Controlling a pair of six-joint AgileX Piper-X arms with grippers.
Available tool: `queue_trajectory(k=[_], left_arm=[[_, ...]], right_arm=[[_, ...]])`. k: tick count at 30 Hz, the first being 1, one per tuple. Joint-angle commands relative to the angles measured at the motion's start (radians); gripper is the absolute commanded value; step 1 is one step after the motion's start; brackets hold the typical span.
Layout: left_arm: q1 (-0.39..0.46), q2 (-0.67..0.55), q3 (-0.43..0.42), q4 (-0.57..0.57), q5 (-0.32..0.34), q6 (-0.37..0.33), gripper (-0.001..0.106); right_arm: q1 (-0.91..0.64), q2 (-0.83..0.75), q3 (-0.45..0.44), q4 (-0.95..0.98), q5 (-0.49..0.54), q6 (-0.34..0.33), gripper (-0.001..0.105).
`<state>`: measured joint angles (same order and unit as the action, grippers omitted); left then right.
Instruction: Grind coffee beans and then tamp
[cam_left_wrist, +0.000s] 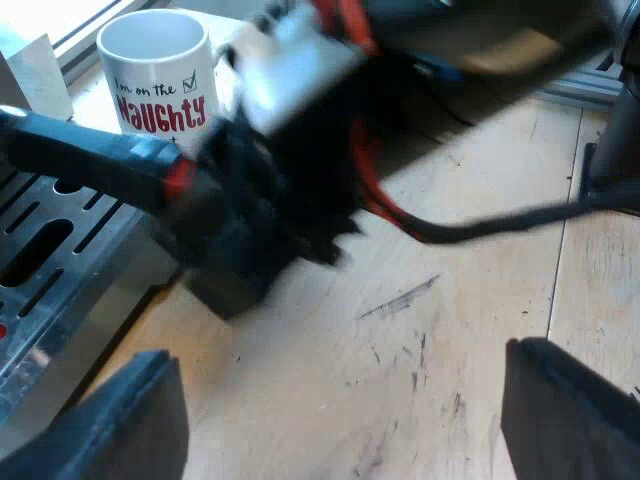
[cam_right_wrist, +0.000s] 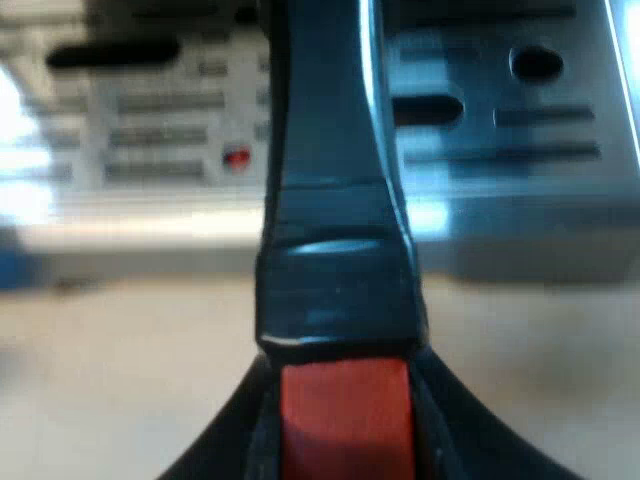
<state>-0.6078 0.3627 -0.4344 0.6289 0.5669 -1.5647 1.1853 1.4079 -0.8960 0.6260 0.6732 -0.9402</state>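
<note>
Right gripper (cam_right_wrist: 345, 425) clamps the red end of the holder handle (cam_right_wrist: 335, 200) over the machine's drip tray (cam_left_wrist: 45, 265), near the mug (cam_left_wrist: 160, 75). Left gripper (cam_left_wrist: 345, 425) hangs wide open over the table (cam_left_wrist: 450, 330). The basket is hidden, so grinding can't be judged; tamping looks not yet begun.

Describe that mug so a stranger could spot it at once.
Start at the espresso machine's slotted metal drip tray. Just past the dark handle crossing above it stands the mug. Unlike its dark and metal neighbours, it is white with red "Naughty" lettering.
</note>
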Motion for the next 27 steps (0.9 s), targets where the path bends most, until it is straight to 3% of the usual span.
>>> queue_trajectory(k=[1, 7, 11, 18, 27], left_arm=[[-0.006, -0.006, -0.002, 0.001, 0.013, 0.0, 0.067], [-0.006, -0.006, -0.002, 0.001, 0.013, 0.0, 0.067], [-0.006, -0.006, -0.002, 0.001, 0.013, 0.0, 0.067], [-0.006, -0.006, -0.002, 0.001, 0.013, 0.0, 0.067], [-0.006, -0.057, -0.05, 0.089, 0.013, -0.009, 0.067]], right_arm=[[0.031, -0.009, -0.005, 0.009, -0.018, -0.013, 0.0], [0.044, -0.009, -0.005, 0.019, -0.01, 0.003, 0.0], [0.077, -0.009, -0.005, 0.069, 0.015, 0.068, 0.0], [0.151, -0.009, -0.005, 0.121, 0.054, 0.116, 0.0], [0.195, -0.06, -0.005, 0.149, 0.07, 0.123, 0.0]])
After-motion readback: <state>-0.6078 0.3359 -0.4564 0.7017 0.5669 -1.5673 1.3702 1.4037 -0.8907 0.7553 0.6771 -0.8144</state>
